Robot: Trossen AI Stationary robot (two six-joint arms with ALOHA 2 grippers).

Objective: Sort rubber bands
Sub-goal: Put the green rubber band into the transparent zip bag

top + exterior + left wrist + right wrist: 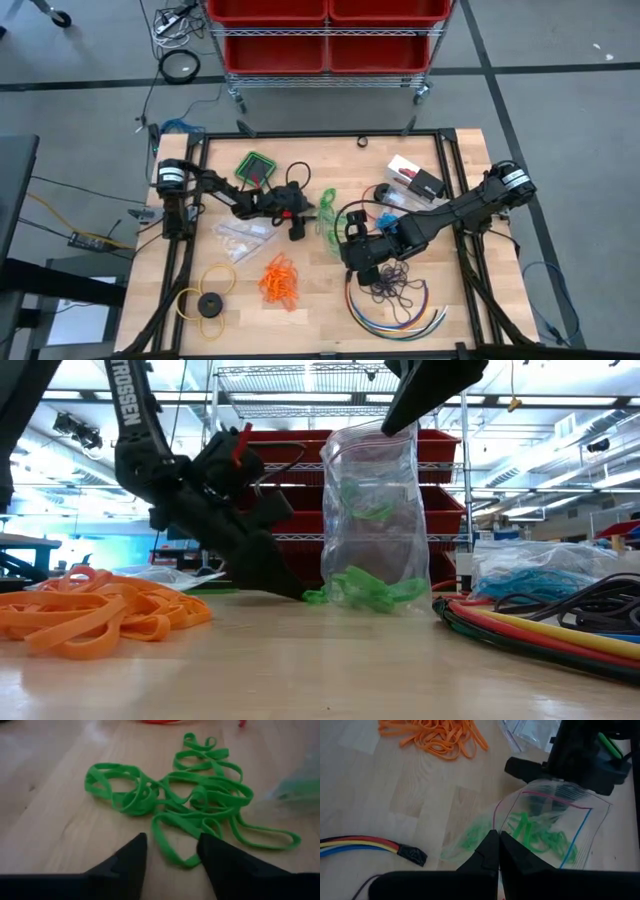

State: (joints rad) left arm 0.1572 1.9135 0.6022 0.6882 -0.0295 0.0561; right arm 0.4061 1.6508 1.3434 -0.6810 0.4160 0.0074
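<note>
Green bands [200,805] lie in a loose heap on the table [310,315], just beside a clear bag [372,510] that stands upright near the middle. More green bands [540,836] sit inside that bag. The right gripper [496,851] is pinched closed on the bag's top edge and holds it up; in the low view its dark tip meets the bag at the upper rim.

The left gripper [172,852] is down at the table beside the bag, its two fingers [131,857] parted, with one loop of the green heap lying between the tips. Nothing is clamped there as far as I can see.

Orange bands [279,280] form a pile toward the front of the table, well apart from the bag. A dark purple bunch [396,283] rests under the right arm, ringed by curved coloured cables [395,315]. Blue bands [535,575] sit in another clear bag off to the side in the low view. A yellow ring [207,290] with a black disc lies at the front left.
</note>
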